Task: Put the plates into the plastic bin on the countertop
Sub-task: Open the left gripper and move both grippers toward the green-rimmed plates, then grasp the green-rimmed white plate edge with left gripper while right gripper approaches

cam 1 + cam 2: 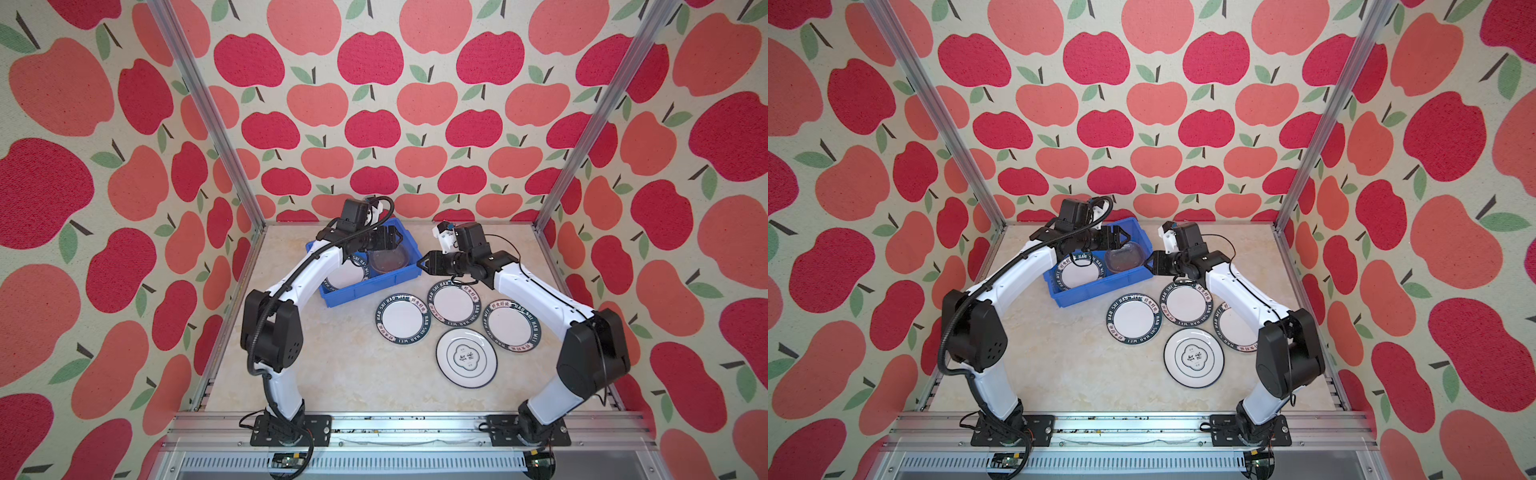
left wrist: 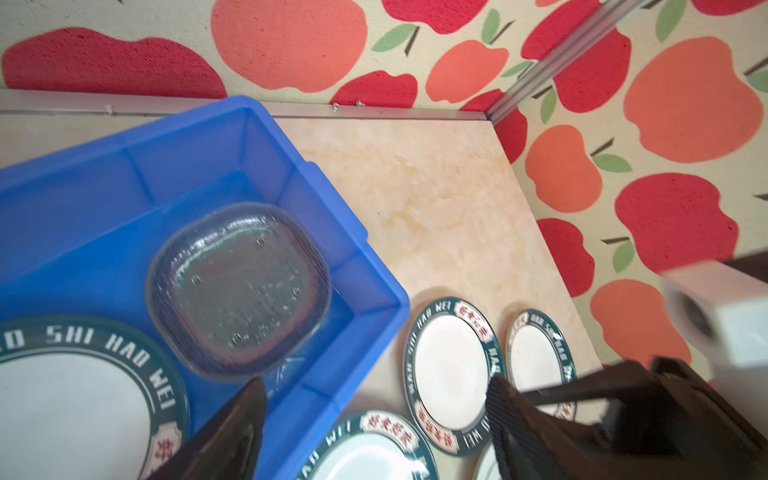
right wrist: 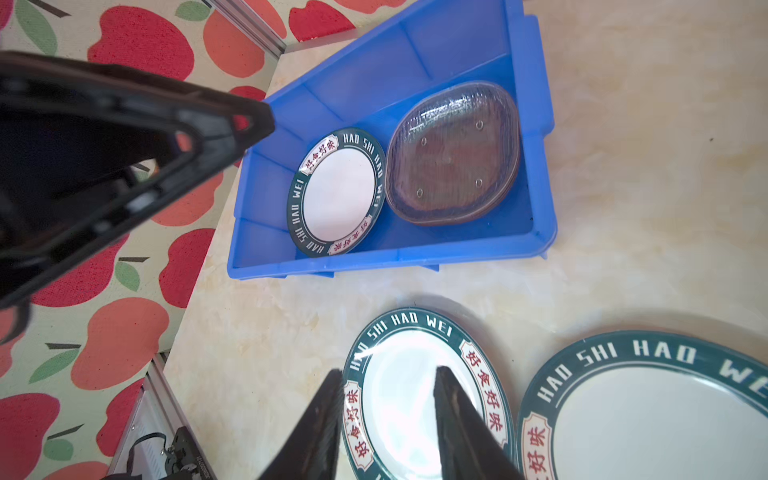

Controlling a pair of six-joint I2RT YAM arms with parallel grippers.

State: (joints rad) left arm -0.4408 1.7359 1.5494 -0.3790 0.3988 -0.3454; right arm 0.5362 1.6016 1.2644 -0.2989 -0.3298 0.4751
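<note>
The blue plastic bin (image 1: 374, 286) stands at the back of the countertop (image 1: 353, 365). Inside it lie a stack of clear glass plates (image 1: 388, 259) (image 3: 453, 153) and one lettered white plate (image 3: 338, 191), which my left arm half hides in both top views. My left gripper (image 1: 397, 239) (image 2: 374, 399) hangs open over the bin, above the glass stack, holding nothing. My right gripper (image 1: 422, 264) (image 3: 388, 390) hovers just off the bin's right end, open and empty. Three lettered plates (image 1: 405, 318) (image 1: 454, 302) (image 1: 512, 326) and the emblem plate (image 1: 466, 357) lie on the countertop.
Aluminium rails and apple-patterned walls close in the countertop on three sides. My right forearm (image 1: 536, 291) reaches over the rightmost lettered plate. In the left wrist view the right arm's white camera mount (image 2: 727, 316) is close by. Both arm bases sit on the front rail (image 1: 407, 428).
</note>
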